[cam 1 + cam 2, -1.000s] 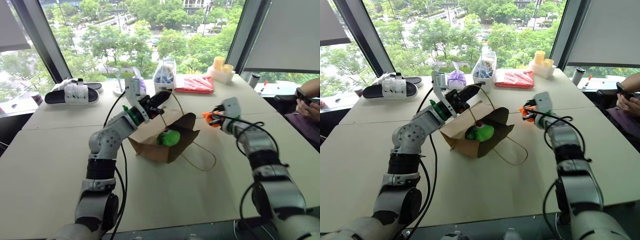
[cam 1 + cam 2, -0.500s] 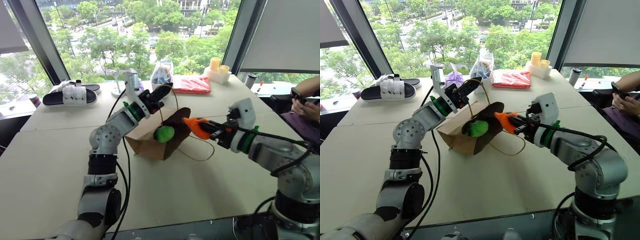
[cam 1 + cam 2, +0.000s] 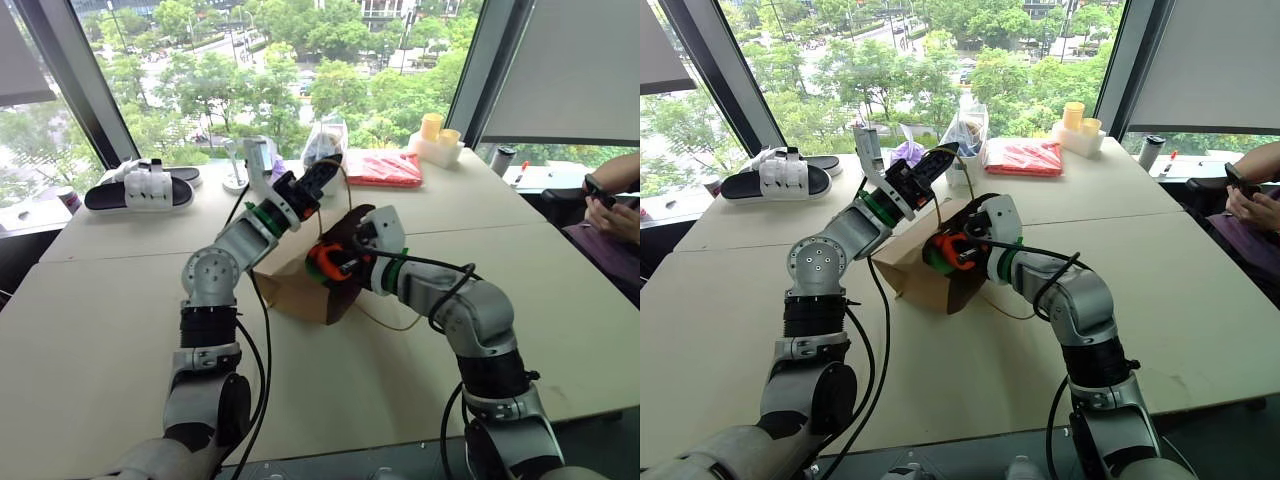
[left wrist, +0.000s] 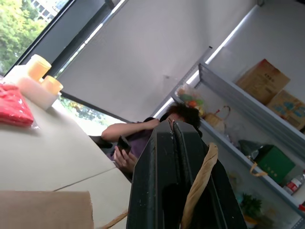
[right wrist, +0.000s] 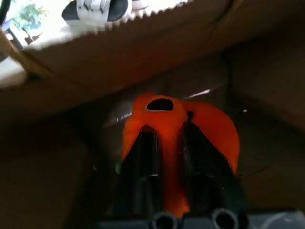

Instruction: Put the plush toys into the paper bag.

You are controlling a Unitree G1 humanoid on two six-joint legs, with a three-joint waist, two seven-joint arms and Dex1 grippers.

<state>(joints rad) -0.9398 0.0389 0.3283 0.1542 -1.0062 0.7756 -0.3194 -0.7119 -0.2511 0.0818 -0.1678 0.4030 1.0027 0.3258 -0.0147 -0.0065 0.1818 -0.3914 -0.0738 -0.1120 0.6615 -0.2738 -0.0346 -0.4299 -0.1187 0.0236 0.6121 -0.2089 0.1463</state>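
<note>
Beige worktop [image 3: 100,300] by the window carries the paper bag [image 3: 300,290]. At its left, the left pincer [image 3: 318,180] is closed on the bag's handle [image 4: 198,183], lifting the mouth. From the right, the right pincer [image 3: 335,265] holds the orange plush toy [image 3: 325,262] already inside that mouth.

Orange plush toy [image 5: 178,125] inside tilted brown paper bag's [image 3: 910,275] mouth.

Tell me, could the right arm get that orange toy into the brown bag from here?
Probably yes: the right gripper already holds the orange plush toy at the paper bag mouth, which the left gripper keeps lifted by a handle.
</note>
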